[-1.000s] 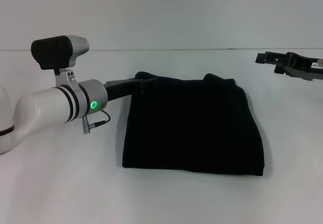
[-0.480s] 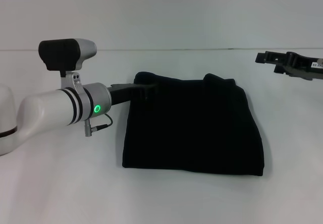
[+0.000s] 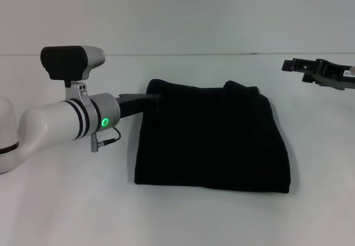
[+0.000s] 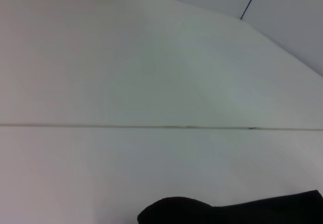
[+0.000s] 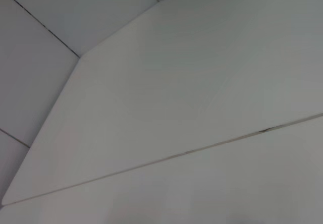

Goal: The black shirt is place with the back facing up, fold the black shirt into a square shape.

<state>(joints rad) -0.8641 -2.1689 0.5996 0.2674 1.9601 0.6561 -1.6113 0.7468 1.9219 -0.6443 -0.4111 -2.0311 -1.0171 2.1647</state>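
The black shirt (image 3: 213, 141) lies folded into a rough square on the white table (image 3: 66, 201), with no lettering showing. My left gripper (image 3: 151, 98) sits at the shirt's far left corner, its black tip merging with the dark fabric. In the left wrist view only a strip of the black shirt (image 4: 232, 211) shows along one edge. Off to the right, my right gripper (image 3: 319, 71) hangs above the table, well apart from the shirt.
The white left arm (image 3: 61, 124) with its green light stretches across the table's left part. A seam line (image 3: 194, 54) runs where the table meets the back wall. The right wrist view holds only white table (image 5: 202, 183) and wall panels.
My left arm first pushed a little right over the shirt's corner, then drew back slightly left. The shirt and the right gripper have stayed put.
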